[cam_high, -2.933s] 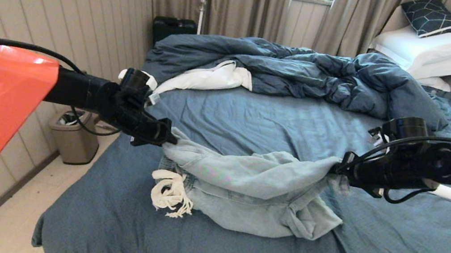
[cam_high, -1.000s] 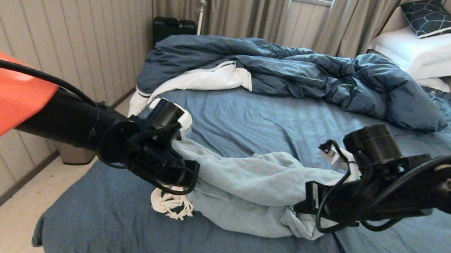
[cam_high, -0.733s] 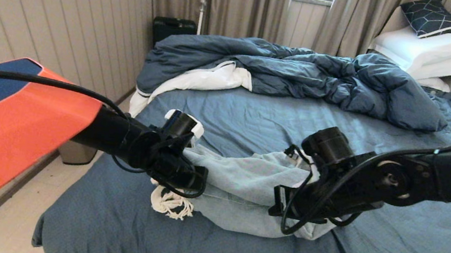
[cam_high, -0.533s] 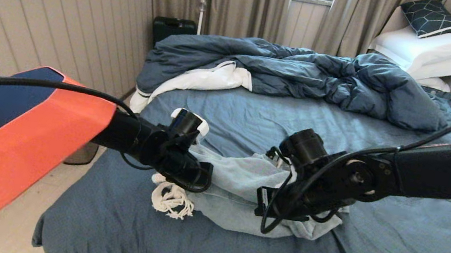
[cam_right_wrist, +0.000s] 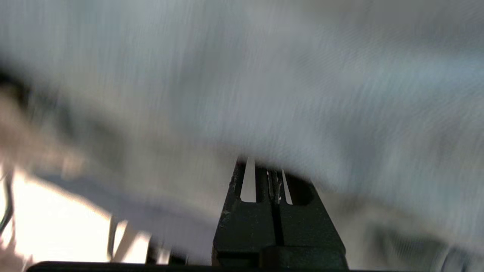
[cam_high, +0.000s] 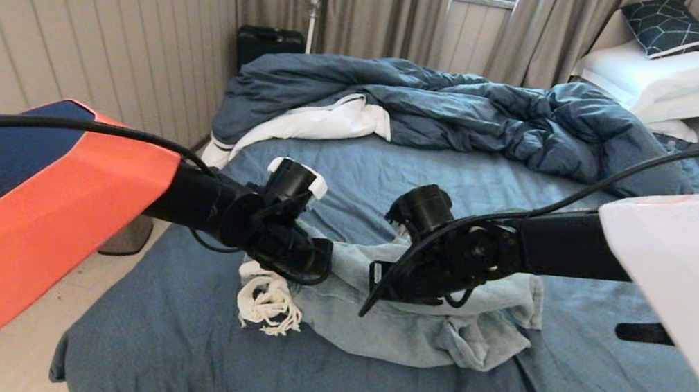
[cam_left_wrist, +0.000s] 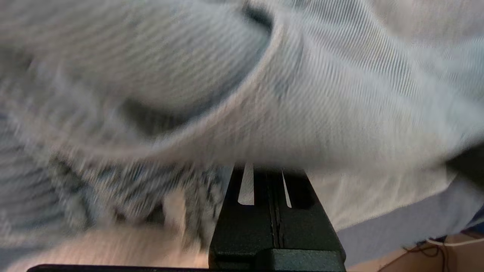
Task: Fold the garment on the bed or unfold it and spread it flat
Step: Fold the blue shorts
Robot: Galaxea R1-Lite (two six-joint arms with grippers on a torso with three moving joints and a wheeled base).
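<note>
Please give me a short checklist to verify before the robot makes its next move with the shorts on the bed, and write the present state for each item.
1. Left gripper shut on the garment: ok; the left wrist view shows the jaws together with cloth in them.
2. Right gripper shut on the garment: ok, same in the right wrist view.
3. The two grippers near each other above the garment's middle: ok.
4. Garment lying flat and neat: not ok, it is bunched.
5. White drawstring free of the grippers: ok, it lies loose on the bed.
6. Which edge each gripper holds: cannot tell.
</note>
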